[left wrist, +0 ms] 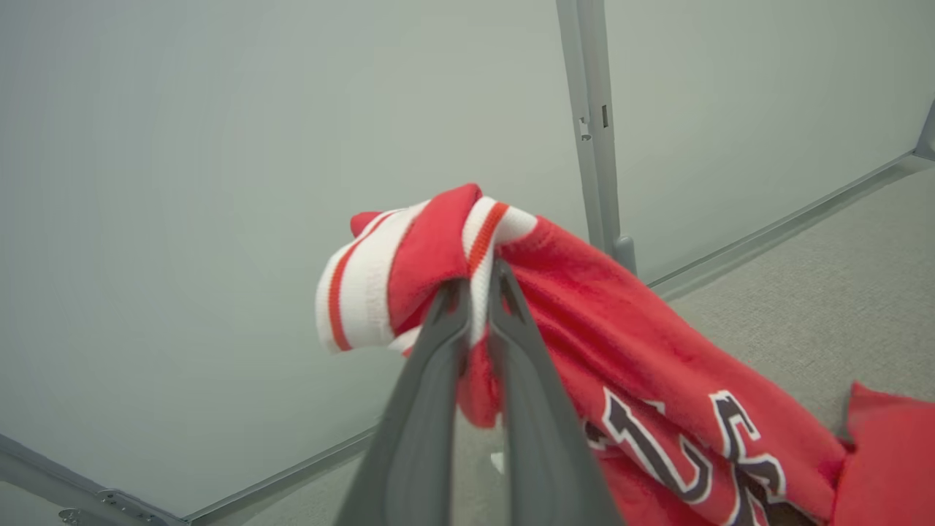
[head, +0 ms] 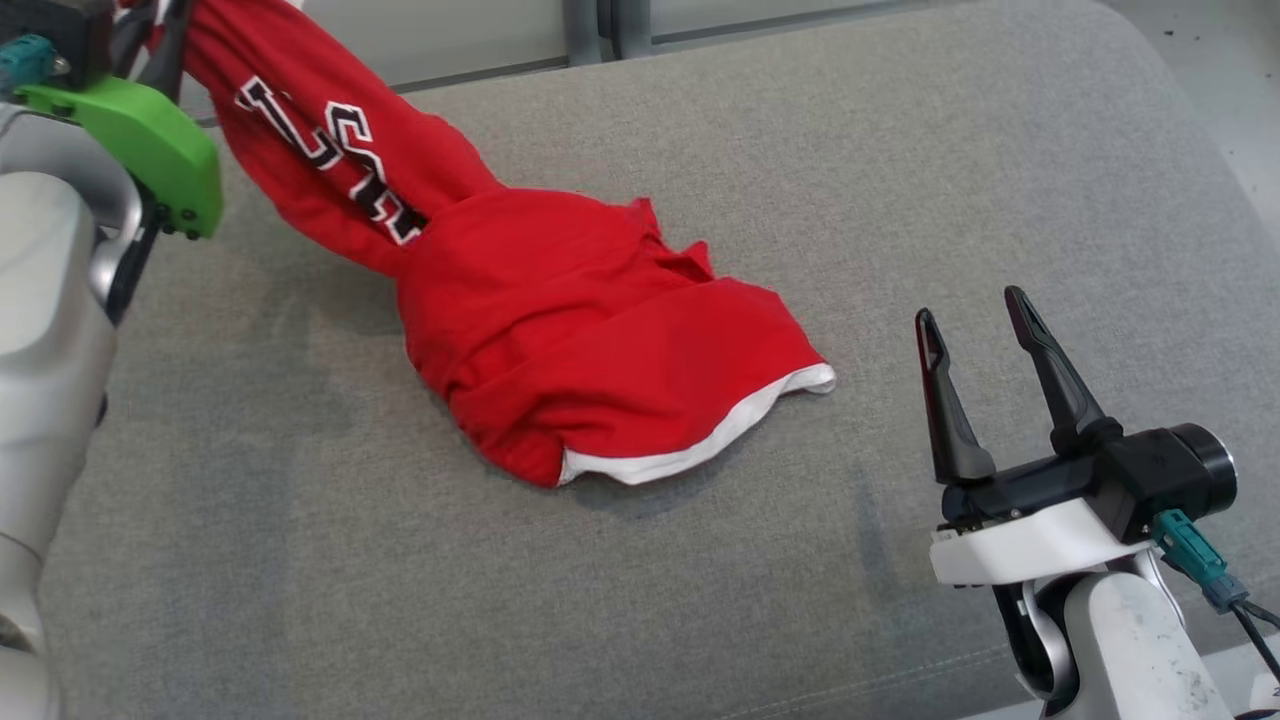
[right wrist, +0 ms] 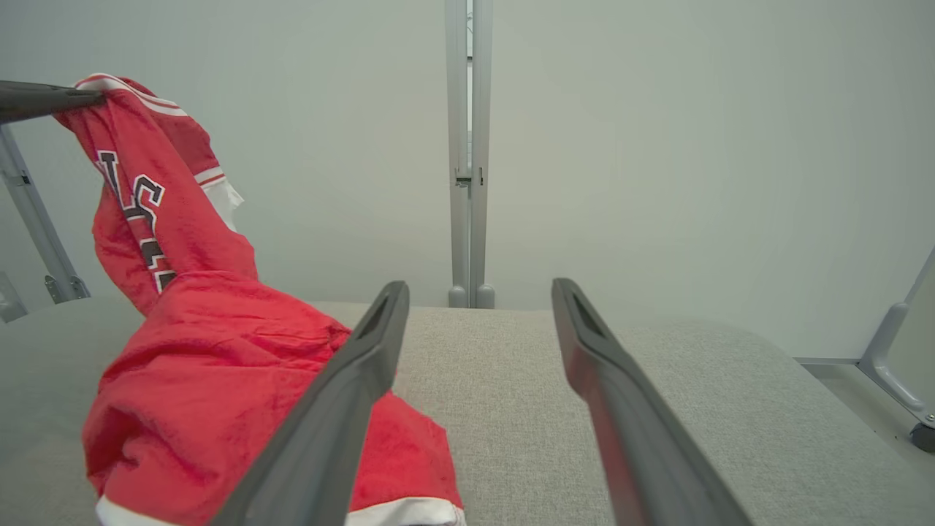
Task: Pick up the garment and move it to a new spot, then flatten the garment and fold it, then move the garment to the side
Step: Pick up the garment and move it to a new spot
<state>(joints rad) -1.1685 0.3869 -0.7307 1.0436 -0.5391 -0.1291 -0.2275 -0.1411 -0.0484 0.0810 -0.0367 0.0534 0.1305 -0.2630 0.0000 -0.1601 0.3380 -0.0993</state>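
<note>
Head view: the right gripper (head: 967,304) stands wide open and empty, the red jersey (head: 600,340) heaped on the grey cushion (head: 700,600) to its left. Left wrist view: the left gripper (left wrist: 478,277) is pinched on the jersey's striped trim (left wrist: 365,285); right wrist view: the heap lies left of the spread fingers (right wrist: 365,358).

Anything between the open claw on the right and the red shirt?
Nothing: in the head view, bare grey cushion separates the right gripper from the garment.

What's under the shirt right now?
Grey cushion shows all around the shirt, whose lower heap rests on it; the left end effector holds the striped end up. Whatever lies beneath the heap is covered.
</note>
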